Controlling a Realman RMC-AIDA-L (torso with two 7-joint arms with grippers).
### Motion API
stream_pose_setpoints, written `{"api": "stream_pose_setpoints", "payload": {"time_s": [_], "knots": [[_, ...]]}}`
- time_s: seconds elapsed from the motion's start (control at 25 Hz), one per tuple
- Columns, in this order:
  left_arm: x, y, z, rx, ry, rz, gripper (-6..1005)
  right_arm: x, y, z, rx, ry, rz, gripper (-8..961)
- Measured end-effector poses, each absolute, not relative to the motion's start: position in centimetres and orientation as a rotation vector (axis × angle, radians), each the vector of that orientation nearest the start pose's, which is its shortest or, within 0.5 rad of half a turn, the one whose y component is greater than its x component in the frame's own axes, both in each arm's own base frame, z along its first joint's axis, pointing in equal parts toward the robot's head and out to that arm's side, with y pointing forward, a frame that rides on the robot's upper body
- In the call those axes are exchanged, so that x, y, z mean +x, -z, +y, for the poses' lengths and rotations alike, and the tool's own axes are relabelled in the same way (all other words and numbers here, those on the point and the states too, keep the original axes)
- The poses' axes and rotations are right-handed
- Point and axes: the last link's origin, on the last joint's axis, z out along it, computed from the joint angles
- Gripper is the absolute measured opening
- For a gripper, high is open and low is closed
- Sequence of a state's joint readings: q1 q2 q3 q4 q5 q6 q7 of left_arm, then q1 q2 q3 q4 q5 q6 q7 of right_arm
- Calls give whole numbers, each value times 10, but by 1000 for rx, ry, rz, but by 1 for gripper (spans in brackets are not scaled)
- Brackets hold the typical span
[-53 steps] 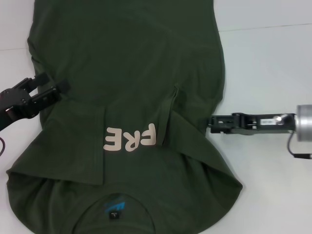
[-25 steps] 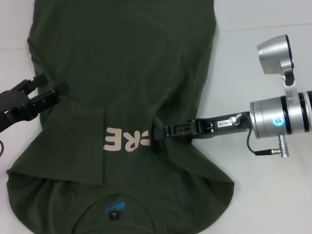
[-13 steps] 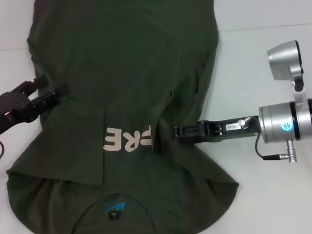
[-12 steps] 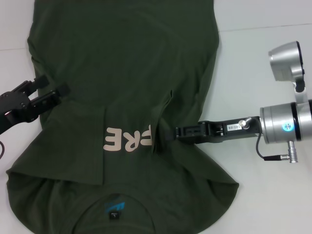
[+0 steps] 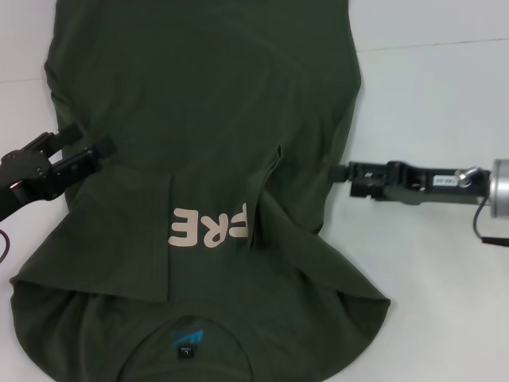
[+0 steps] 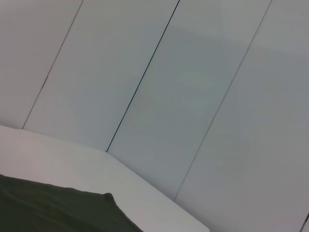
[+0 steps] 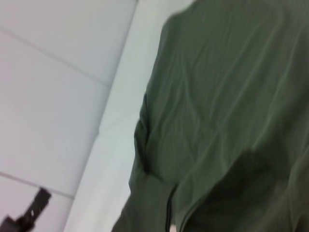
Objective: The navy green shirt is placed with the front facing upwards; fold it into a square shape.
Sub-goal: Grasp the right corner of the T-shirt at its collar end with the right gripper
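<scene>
Navy green shirt is lying limp, soft (will drape, crease); grab side edges. Left gripper is sitting spread apart, empty; right gripper, can't tell.

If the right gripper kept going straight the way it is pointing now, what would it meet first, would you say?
Most likely the shirt. The right gripper points across the table toward the shirt's right edge, just beside its fingertips. Its height above the table is unclear, so it might meet the edge or slide over the cloth.
</scene>
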State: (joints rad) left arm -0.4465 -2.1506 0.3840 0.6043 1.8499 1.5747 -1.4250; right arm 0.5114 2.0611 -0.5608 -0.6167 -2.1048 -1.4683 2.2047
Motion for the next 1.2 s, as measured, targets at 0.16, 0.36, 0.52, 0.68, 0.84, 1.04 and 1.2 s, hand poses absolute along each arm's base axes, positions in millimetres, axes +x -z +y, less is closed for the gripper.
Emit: {"api": "stream_pose_setpoints", "payload": {"time_s": [0.16,0.36,0.52,0.68,0.84,1.04,1.2], "knots": [[-285,-17,315,-2254,1119,-911,903,298,-19,336,-2160,-856,1809,948],[-284,-17,316,-2257,1121,-908,903,290,-22,355,-2116,-887,1751,948],[-283,-17,316,-2258,1120,-907,903,278,-14,368,-2116,-890,1728,948],[-284,-16,316,-2255,1119,-914,903,268,5,380,-2100,-859,1750,948],[-283,-15,316,-2258,1126,-915,903,264,19,386,-2090,-810,1778,948],[-283,-15,316,-2260,1126,-915,903,266,24,388,-2068,-792,1792,948],[-283,-15,316,-2261,1124,-909,903,267,26,388,-2050,-788,1807,948]]}}
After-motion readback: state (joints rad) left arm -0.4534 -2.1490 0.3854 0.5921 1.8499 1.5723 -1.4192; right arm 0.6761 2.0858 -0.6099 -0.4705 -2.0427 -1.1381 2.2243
